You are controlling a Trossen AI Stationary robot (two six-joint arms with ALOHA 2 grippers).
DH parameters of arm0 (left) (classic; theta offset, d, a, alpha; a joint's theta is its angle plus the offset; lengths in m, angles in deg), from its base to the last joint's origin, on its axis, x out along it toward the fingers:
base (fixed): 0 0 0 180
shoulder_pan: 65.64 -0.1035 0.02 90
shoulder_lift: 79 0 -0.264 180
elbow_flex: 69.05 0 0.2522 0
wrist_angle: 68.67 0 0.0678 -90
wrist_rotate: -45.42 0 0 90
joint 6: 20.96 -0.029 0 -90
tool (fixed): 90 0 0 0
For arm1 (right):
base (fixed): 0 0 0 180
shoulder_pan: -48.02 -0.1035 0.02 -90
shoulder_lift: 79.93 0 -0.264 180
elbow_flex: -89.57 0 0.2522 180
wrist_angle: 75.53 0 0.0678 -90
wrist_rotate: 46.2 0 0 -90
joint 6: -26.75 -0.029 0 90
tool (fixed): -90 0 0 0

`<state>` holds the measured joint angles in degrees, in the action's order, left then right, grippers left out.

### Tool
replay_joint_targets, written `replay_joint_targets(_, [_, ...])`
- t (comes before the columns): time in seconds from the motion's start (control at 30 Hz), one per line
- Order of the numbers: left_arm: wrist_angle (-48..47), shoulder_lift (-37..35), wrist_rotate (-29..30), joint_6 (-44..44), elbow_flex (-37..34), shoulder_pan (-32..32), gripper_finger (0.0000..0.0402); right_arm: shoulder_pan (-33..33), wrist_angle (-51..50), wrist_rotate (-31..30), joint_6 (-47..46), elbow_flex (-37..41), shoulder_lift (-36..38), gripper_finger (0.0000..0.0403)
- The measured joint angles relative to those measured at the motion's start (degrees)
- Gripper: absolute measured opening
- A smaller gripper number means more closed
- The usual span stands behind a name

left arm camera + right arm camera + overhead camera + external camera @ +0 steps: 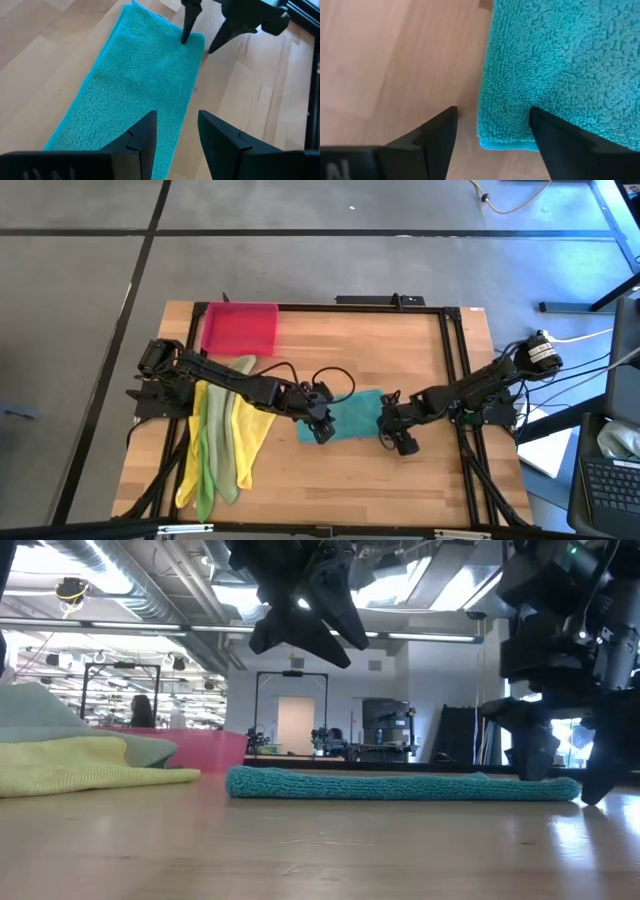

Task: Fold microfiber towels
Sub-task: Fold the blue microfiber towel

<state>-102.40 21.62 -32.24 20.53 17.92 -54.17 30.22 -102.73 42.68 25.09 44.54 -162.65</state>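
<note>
The teal towel (pixel 343 417) lies folded flat on the table's middle; the low view (pixel 400 785) shows it as a low flat strip. My left gripper (pixel 177 117) is open and hangs clear above the towel's left end (pixel 305 640). My right gripper (pixel 492 130) is open, pointing down at the towel's near right corner (pixel 482 145). One of its fingers (pixel 555 135) is over the cloth, and the other (pixel 437 135) is over bare wood. The yellow and green towels (pixel 222 435) lie piled at the left. My right gripper stands astride the teal towel's near right corner (pixel 197 37), fingers pointing down. One fingertip (pixel 186 35) is at the cloth's top and the other (pixel 217 45) is beside the edge. I cannot tell whether either touches. The towel lies flat on the table.
A pink-red tray (pixel 240 327) stands at the far left. The towel pile (pixel 90 760) covers the left side. Bare wood (pixel 350 480) lies near the front edge. A black frame rail (pixel 455 370) runs along the right side.
</note>
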Motion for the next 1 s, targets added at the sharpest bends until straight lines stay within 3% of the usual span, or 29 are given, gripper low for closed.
replay_joint_targets(0.3, [0.1,0.0,-1.8,0.3,0.0,0.0,0.0135,-0.3,0.0,-2.2,-2.8,0.0,-0.1,0.0168])
replay_joint_targets(0.63, [4.1,0.0,-1.8,-0.9,0.0,-0.6,0.0135,-0.9,-0.4,-1.1,-5.9,-2.1,-0.4,0.0015])
replay_joint_targets(1.0, [6.7,0.0,-3.4,-7.8,0.0,-3.8,0.0135,1.0,0.2,1.0,-9.1,-9.7,-0.8,0.0008])
